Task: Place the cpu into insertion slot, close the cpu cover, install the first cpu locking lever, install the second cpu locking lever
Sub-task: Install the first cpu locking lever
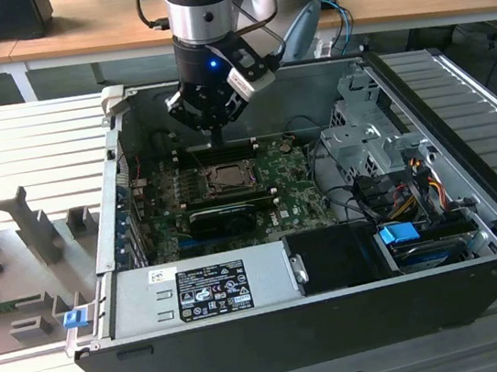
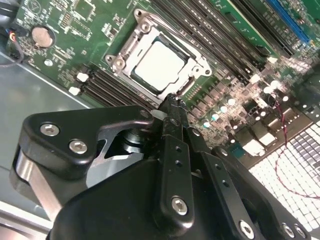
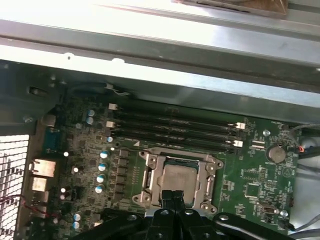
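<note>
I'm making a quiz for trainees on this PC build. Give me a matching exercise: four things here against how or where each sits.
1 cpu
2 cpu cover
3 gripper
4 coin cell battery

A black, tips at the frame's edge
B round, on the green motherboard, apart from the frame
C pale square showing through an open centre
D silver frame lying flat around the chip

Pairs: 1-C, 2-D, 3-A, 4-B
</note>
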Available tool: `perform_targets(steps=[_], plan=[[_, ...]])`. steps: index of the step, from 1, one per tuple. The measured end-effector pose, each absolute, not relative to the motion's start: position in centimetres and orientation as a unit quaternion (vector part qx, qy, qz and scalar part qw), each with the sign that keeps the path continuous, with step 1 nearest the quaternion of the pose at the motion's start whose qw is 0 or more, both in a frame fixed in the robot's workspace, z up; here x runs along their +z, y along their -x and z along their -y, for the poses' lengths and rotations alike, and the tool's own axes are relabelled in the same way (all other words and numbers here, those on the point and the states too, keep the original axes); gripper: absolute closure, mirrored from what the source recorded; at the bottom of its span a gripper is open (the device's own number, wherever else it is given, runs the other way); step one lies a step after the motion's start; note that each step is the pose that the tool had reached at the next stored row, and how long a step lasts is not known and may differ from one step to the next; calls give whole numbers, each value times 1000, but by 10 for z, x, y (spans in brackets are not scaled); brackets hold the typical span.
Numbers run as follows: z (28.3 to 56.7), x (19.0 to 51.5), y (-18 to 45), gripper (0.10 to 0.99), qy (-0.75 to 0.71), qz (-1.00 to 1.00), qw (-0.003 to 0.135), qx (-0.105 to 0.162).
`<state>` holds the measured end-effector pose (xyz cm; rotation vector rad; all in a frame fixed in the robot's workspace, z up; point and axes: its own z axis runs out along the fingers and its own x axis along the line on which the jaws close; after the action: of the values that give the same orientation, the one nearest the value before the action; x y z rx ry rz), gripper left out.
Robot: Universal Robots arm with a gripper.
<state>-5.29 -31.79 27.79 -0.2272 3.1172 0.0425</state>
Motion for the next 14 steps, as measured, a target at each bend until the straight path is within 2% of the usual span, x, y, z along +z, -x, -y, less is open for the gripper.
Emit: perform_targets(steps=[14], plan=[[318,278,65,980,73,-997,8,21]])
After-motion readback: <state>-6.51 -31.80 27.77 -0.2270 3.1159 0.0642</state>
